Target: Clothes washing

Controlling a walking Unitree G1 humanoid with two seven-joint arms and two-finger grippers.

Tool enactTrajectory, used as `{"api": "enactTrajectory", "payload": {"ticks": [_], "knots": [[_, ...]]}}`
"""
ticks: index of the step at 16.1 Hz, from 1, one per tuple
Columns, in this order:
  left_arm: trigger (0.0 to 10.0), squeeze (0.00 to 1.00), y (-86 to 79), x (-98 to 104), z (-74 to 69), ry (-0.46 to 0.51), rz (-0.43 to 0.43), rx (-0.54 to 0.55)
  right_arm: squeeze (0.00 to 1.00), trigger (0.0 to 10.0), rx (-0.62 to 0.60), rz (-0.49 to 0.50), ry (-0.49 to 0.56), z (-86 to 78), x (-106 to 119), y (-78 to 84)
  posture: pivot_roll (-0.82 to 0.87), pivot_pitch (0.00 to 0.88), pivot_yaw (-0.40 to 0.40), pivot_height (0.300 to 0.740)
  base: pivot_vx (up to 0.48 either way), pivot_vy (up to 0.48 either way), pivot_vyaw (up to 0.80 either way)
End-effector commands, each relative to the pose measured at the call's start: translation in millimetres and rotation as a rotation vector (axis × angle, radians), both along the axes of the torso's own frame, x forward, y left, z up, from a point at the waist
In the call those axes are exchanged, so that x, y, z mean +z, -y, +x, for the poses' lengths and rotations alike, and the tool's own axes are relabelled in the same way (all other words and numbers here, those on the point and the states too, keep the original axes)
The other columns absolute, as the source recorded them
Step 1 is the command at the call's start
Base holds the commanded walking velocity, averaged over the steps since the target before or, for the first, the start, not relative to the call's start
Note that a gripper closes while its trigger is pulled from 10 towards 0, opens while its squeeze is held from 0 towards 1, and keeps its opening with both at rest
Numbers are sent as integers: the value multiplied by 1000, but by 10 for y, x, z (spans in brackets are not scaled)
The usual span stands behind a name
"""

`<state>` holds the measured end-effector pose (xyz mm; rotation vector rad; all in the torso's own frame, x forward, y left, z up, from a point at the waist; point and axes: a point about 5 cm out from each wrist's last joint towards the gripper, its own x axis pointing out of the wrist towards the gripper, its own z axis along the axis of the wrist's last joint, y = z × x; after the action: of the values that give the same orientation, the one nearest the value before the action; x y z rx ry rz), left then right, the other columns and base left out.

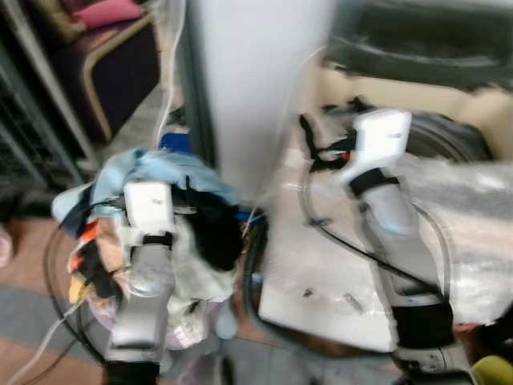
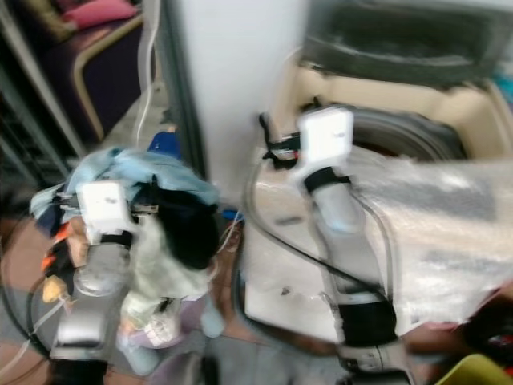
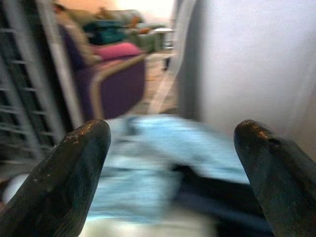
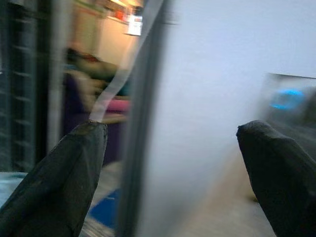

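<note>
A heap of clothes (image 1: 172, 172) lies low on my left, light blue cloth on top and a black garment (image 1: 212, 228) beside white fabric. My left arm (image 1: 148, 265) reaches over this heap. My left gripper (image 3: 173, 131) is open just above the blue cloth, with nothing between its fingers (image 3: 74, 168). The white washing machine (image 1: 321, 281) stands to the right, its dark drum opening (image 2: 401, 132) at the back. Above the machine's top is my right arm (image 1: 385, 208). My right gripper (image 4: 174, 129) is open and empty, facing a white panel. All views are blurred.
A tall white panel (image 1: 256, 80) rises between the clothes and the machine. Clear plastic wrap (image 1: 473, 216) covers the machine's right side. A purple chair with a pink cushion (image 1: 112, 40) stands at the back left. Cables (image 1: 353, 253) trail across the machine top.
</note>
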<state>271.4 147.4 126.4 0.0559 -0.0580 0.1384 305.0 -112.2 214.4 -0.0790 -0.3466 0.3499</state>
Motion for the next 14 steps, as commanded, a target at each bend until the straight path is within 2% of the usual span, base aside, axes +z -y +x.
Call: {"api": "enactTrajectory", "payload": {"ticks": [1,7,10,11,13,14], "knots": [[10000,0,35,21,-7,16,4,-9,1000,10000,-9,8,9,5,59,43,-32,11,35,740,0,0,800],[10000,0,36,30,-8,20,17,-12,1000,10000,-4,24,-7,6,59,32,-34,16,39,740,0,0,800],[10000,0,22,22,-15,22,20,-15,1000,10000,-10,11,-22,7,19,34,-34,15,44,740,0,0,135],[10000,0,22,30,-22,34,13,-26,0,10000,-20,-11,-40,11,-33,46,-34,15,44,740,247,0,0],[10000,0,13,32,-24,34,14,-23,0,10000,-30,-31,-79,13,-133,76,-32,15,45,740,285,0,0],[10000,0,0,33,-29,34,15,-17,0,10000,-37,-22,-134,6,-247,115,-32,15,45,740,289,0,0]]}}
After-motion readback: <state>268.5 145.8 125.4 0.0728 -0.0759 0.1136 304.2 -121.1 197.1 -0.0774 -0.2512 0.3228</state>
